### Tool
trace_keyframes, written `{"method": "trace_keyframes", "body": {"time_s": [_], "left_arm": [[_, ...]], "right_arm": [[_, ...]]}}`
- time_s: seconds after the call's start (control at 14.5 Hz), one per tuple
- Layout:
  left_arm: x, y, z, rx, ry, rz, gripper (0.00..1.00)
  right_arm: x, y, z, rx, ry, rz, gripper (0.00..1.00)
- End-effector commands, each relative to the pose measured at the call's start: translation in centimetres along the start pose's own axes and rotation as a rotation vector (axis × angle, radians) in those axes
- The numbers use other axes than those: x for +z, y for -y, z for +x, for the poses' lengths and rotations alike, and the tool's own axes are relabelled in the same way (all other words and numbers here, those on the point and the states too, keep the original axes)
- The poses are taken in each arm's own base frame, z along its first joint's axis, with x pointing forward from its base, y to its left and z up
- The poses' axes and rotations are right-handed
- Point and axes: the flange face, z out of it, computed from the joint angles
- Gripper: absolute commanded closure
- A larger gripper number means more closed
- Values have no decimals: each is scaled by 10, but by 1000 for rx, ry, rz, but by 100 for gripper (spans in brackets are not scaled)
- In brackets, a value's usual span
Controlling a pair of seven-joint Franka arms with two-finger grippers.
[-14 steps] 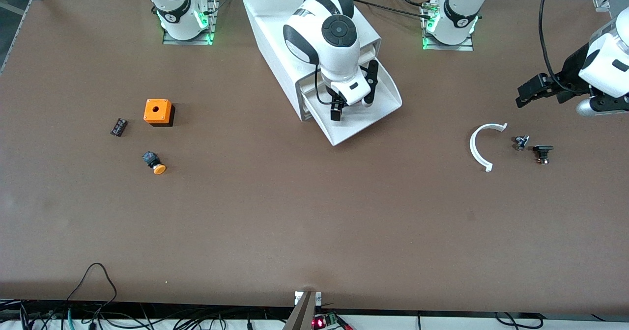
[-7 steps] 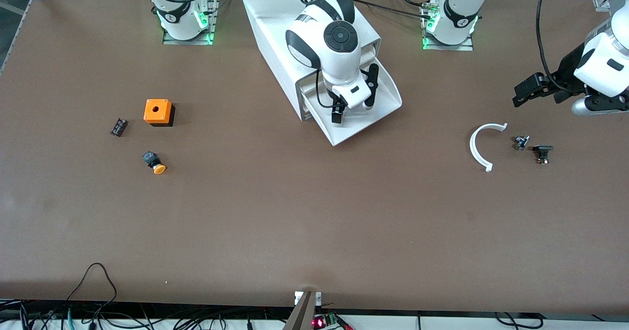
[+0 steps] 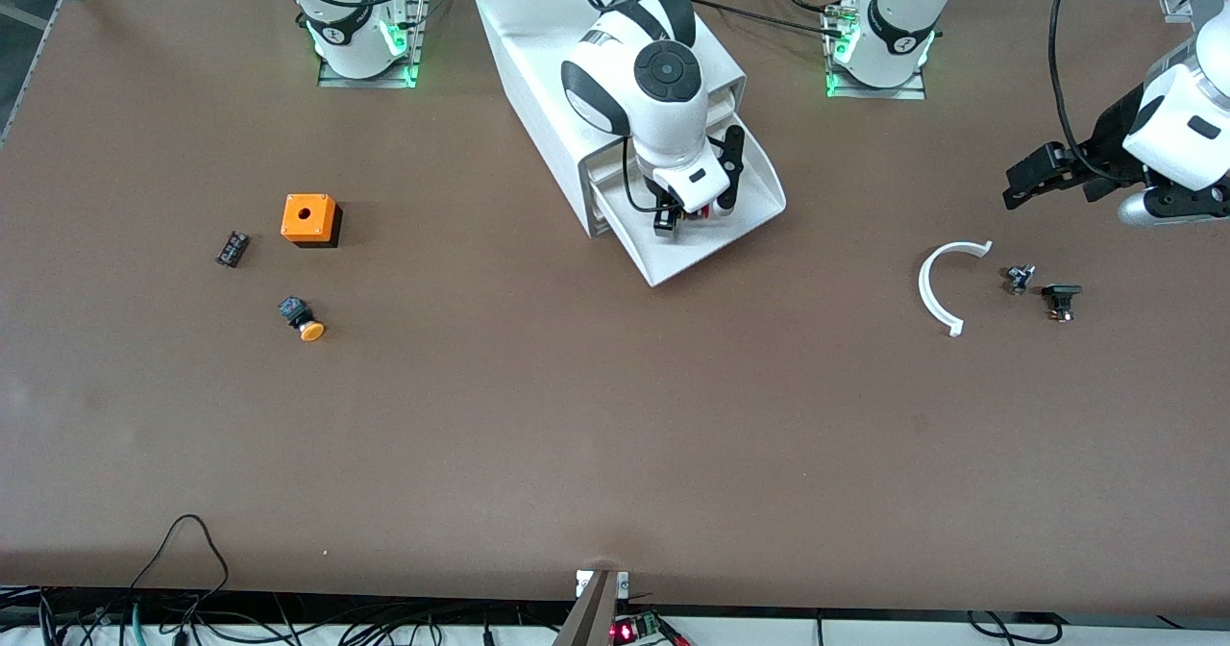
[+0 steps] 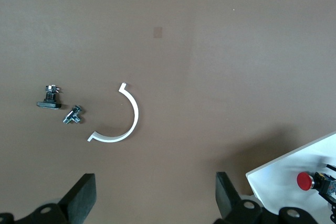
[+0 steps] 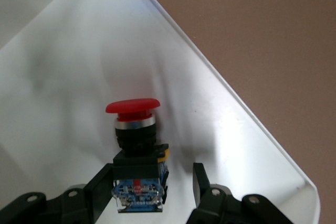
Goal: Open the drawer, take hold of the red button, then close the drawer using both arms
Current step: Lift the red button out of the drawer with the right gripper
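White plastic fills the upper centre of the front view: the cabinet point(image 3: 538, 60) stands tilted between the two arm bases, and its lowest drawer point(image 3: 745, 218) is pulled out toward the camera. The right arm reaches down from the top of the frame over that drawer, and the right gripper point(image 3: 694, 211) sits low inside the tray. In the right wrist view the button point(image 5: 134, 145) lies on the drawer floor point(image 5: 79, 66) with its red cap pointing away from the gripper, and the black fingers point(image 5: 102, 184) stand spread on either side of its black body; one finger looks to be against the body, though contact is hard to confirm, while the other stands clear of it. The left gripper point(image 3: 1033, 180) hangs at the right edge of the front view over bare table, fingers apart, as the left wrist view shows with its two black fingertips point(image 4: 84, 195) wide at the bottom of the frame; that arm waits. Below it in the front view lie a white curved piece point(image 3: 937, 290), a small metal part point(image 3: 1019, 278) and a black part point(image 3: 1061, 298). At the left of the front view sit an orange box point(image 3: 308, 218), an orange-capped button point(image 3: 302, 320) and a small black block point(image 3: 232, 248).
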Motion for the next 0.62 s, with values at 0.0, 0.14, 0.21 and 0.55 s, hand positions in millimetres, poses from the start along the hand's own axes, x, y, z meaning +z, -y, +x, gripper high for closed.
{"method": "trace_keyframes", "body": {"time_s": [0.0,0.14,0.21,0.55], "left_arm": [[-8,-5,-9,5,-6,16,0],[-5,-5,-8,14,-4,14,0],[-5,-8,-9,20,-4,14,0],[-5,-17,-10,36,-5,15,0]], "right_arm": [[5,4,9,-21,-7,-2,50],[5,4,9,-24,-6,-3,57],[4,4,9,-23,-8,-6,60],[-5,9,11,-18,-10,-8,68]]}}
